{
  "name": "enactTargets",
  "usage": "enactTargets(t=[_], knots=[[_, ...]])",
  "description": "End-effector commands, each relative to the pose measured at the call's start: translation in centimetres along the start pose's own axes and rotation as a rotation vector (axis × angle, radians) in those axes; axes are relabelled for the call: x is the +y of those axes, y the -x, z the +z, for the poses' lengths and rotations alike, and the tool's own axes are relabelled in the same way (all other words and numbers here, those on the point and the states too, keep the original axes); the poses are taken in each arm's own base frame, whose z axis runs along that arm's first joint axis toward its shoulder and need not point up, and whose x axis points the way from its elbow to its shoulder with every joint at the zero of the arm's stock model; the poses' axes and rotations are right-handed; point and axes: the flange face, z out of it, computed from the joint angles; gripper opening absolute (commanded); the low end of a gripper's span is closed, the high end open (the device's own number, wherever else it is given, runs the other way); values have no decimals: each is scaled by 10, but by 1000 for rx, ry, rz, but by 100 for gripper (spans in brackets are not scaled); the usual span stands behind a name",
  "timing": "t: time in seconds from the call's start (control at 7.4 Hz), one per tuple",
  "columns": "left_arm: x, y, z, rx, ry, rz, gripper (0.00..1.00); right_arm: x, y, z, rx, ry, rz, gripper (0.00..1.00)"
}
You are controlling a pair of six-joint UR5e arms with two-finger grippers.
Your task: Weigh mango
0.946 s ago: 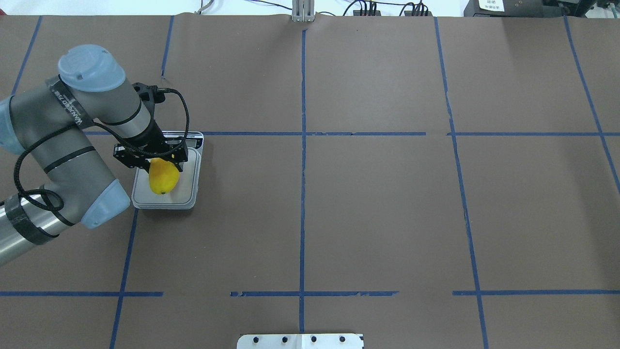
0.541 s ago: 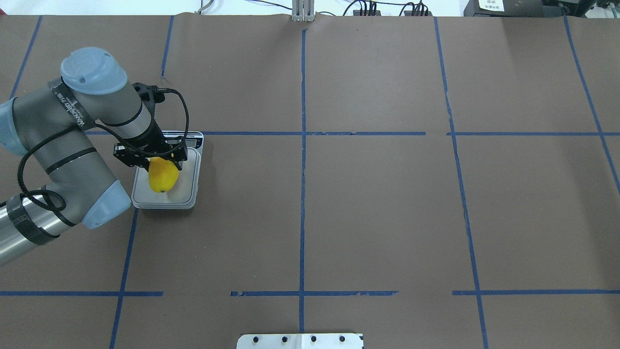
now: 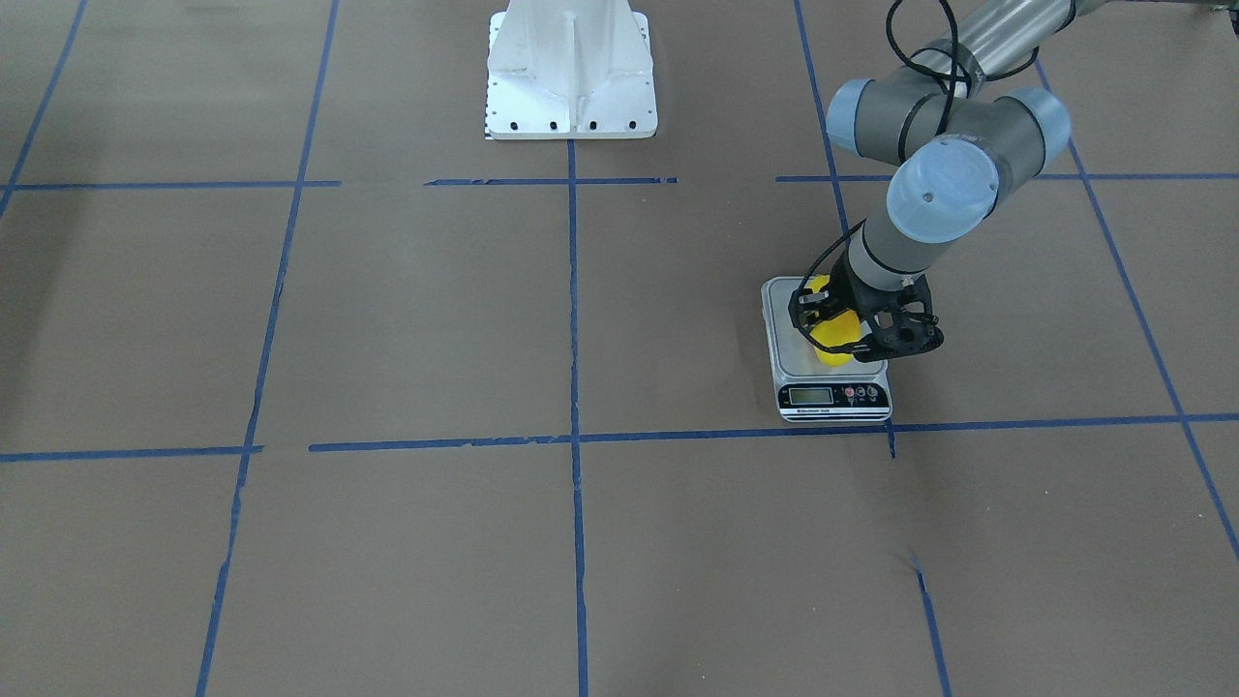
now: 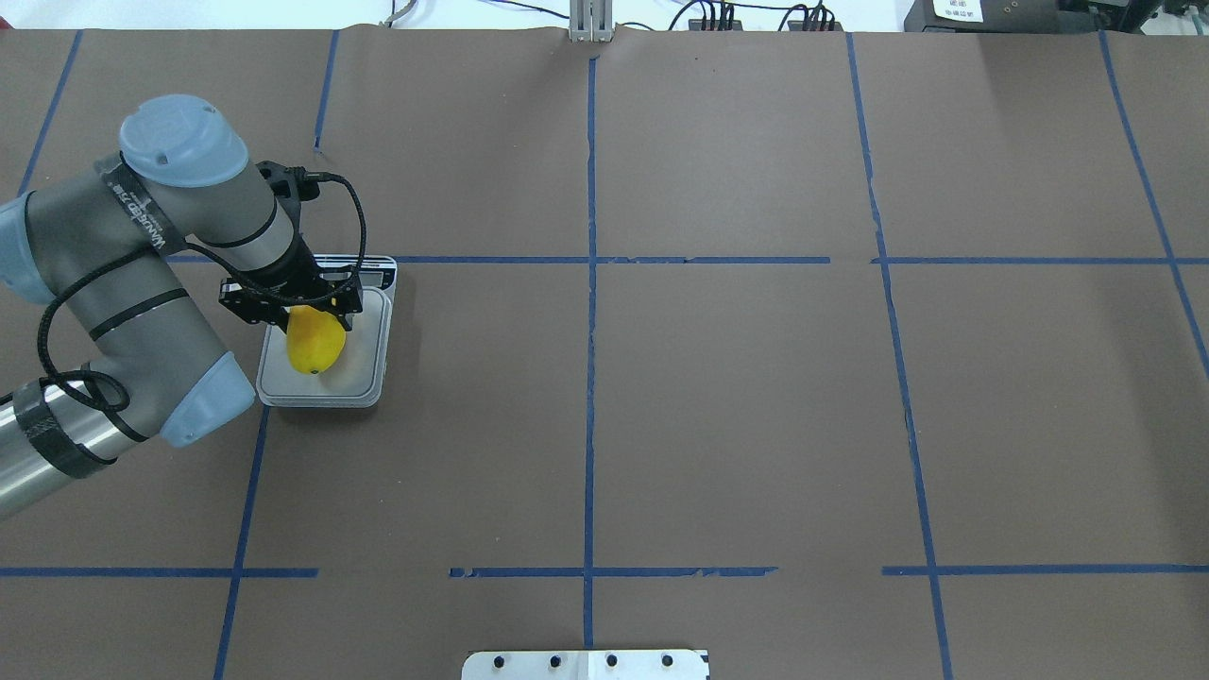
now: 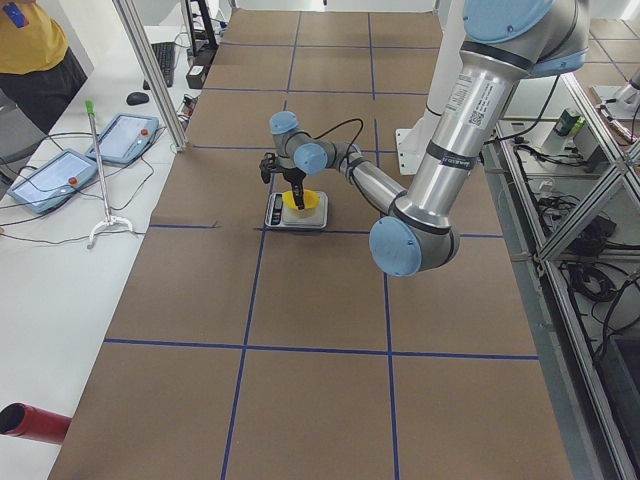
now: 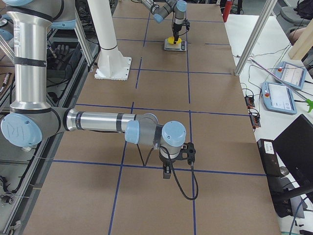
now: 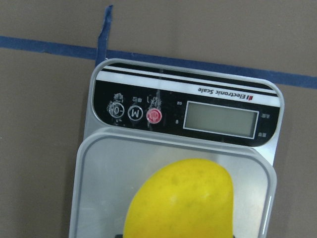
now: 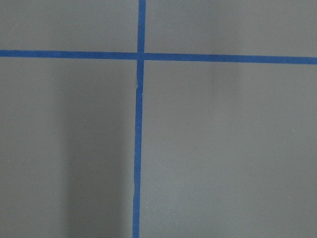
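**Status.** The left end effector [image 4: 304, 319] is clamped around the middle of the mango [image 4: 316, 349]. It holds the fruit over the platform of the scale [image 4: 370, 382], at left-centre of the overhead view. Whether the fruit's underside touches the platform cannot be told. The right end effector [image 6: 177, 157] hangs over the bare counter [image 4: 756, 425], low in the right-side view. Whether its fingers are apart or together cannot be told.

**Hazards, as judged from the room:**

1. **Roll-off.** The mango is glossy and rounded. If it is released from any height, or set down tilted, it may roll to the platform rim and drop onto the counter.
2. **False reading.** If the fingers keep contact or press downward, the scale registers the arm's load as well as the fruit's. The display [image 7: 220, 120] looks blank in the left wrist view, so no figure can be confirmed.
3. **Drag on retreat.** A finger catching the smooth skin as the arm lifts may pull the fruit sideways or shift the scale across the counter.
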Motion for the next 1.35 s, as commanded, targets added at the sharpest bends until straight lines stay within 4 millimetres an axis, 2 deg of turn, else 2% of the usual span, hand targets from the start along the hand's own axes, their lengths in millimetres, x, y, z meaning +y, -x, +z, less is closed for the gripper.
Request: enactTargets(t=[0.0,0.14,0.27,0.41,0.54,0.68,0.81,0.95,1.08,1.22], knots=[[-2,1,-3,3,-6,-2,100,0,0,0,0,0,-1,100],[-7,3,-14,13,-22,-7,100,0,0,0,0,1,1,100],[-17,9,-42,38,-67,-13,100,0,0,0,0,1,1,100],[-17,15,-110,109,-156,-6,100,0,0,0,-1,0,-1,100],[-28,44,-175,154,-260,0,100,0,0,0,0,0,-1,100],[-53,93,-214,107,-319,73,100,0,0,0,0,0,-1,100],[-58,121,-192,15,-252,185,100,0,0,0,0,1,1,100],[-70,183,-194,-56,-231,257,100,0,0,0,0,1,1,100],[-83,270,-207,-88,-225,284,100,0,0,0,0,0,-1,100],[-82,356,-195,-23,-159,336,100,0,0,0,0,0,-1,100]])
